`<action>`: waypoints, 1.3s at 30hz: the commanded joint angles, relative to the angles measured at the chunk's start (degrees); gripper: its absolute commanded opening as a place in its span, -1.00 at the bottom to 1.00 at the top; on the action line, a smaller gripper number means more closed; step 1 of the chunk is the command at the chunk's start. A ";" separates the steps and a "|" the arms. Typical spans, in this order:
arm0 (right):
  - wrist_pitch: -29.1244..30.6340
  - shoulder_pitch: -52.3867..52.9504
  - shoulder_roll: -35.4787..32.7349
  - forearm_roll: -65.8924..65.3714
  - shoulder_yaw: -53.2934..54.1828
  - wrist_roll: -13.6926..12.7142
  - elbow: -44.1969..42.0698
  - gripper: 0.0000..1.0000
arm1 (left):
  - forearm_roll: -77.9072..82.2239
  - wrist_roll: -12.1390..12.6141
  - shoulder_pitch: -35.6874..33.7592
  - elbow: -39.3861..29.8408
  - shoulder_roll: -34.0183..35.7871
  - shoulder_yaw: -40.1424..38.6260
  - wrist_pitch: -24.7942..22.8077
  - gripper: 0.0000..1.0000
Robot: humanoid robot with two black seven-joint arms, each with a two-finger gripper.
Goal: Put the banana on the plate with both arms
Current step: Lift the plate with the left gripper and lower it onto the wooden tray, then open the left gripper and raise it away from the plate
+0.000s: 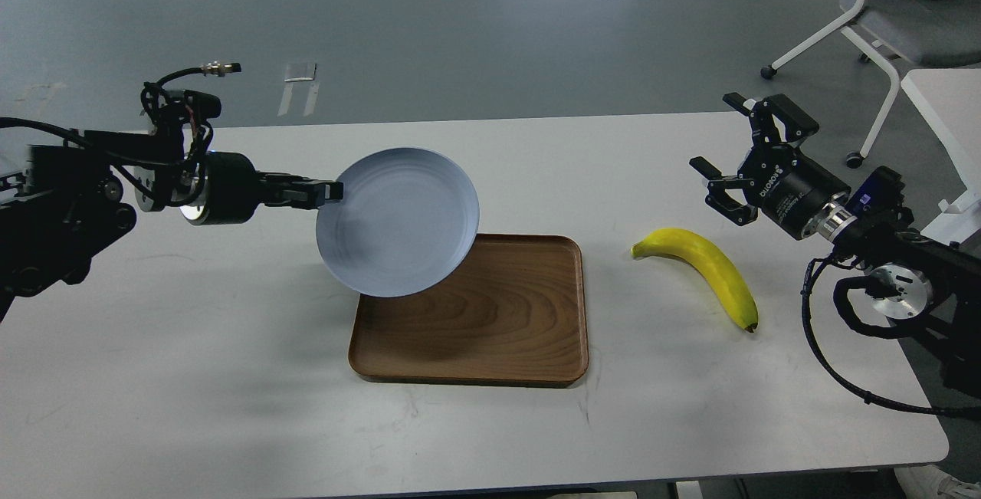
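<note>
My left gripper [331, 192] is shut on the left rim of the pale blue-grey plate [398, 223]. It holds the plate in the air above the back left part of the brown wooden tray [506, 315]. The plate is tilted, its inside facing me. The yellow banana [709, 269] lies on the white table [230, 392] to the right of the tray, dark tip toward me. My right gripper [732, 154] is open and empty, above the table behind and right of the banana.
A white office chair [874, 24] and the corner of another white table [943, 108] stand at the back right, beyond the table's edge. Black cables [843, 376] hang from my right arm near the table's right edge.
</note>
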 commanded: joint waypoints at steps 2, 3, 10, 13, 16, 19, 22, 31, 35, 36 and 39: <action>0.00 -0.13 -0.68 0.09 0.14 0.00 -0.28 1.00 | 0.03 0.02 -1.76 5.42 -7.17 5.17 -0.13 -1.00; 0.00 -0.13 -0.94 0.09 0.14 0.00 -0.37 1.00 | 0.03 0.02 -1.85 6.04 -8.06 5.71 -0.13 -1.00; 0.00 -0.92 -2.18 0.09 0.14 0.00 -0.28 1.00 | 0.03 0.02 -2.12 12.90 -15.97 8.17 -0.13 -1.00; 0.00 -1.09 -2.70 0.18 0.31 0.00 -0.02 1.00 | 0.03 0.02 -2.20 15.01 -18.61 9.66 -0.13 -1.00; 0.00 -1.18 -2.88 0.18 0.66 0.00 0.07 1.00 | 0.02 0.02 -2.12 15.28 -19.14 10.90 -0.13 -1.00; 0.00 -1.18 -3.32 0.18 0.75 0.00 0.07 1.00 | 0.03 0.02 -1.68 15.28 -19.93 10.98 -0.13 -1.00; 0.00 -1.36 -3.32 0.18 0.84 0.00 0.07 1.00 | 0.03 0.02 -1.50 15.28 -20.99 10.99 -0.13 -1.00; 0.00 -1.36 -3.41 0.18 0.84 0.00 0.07 1.00 | -0.06 1.47 -1.59 15.80 -21.43 11.51 0.13 -1.00; 0.00 -1.53 -3.32 0.09 0.84 0.00 -0.02 1.00 | -0.06 2.97 -1.24 16.60 -21.60 11.51 0.22 -1.00; 0.00 -1.53 -3.32 0.09 0.84 0.00 -0.02 1.00 | -0.06 3.14 -1.24 16.60 -21.60 11.69 0.22 -1.00; 0.00 -1.53 -3.23 0.09 0.84 0.00 -0.02 1.00 | -0.15 3.32 -1.33 16.60 -22.04 11.69 0.22 -1.00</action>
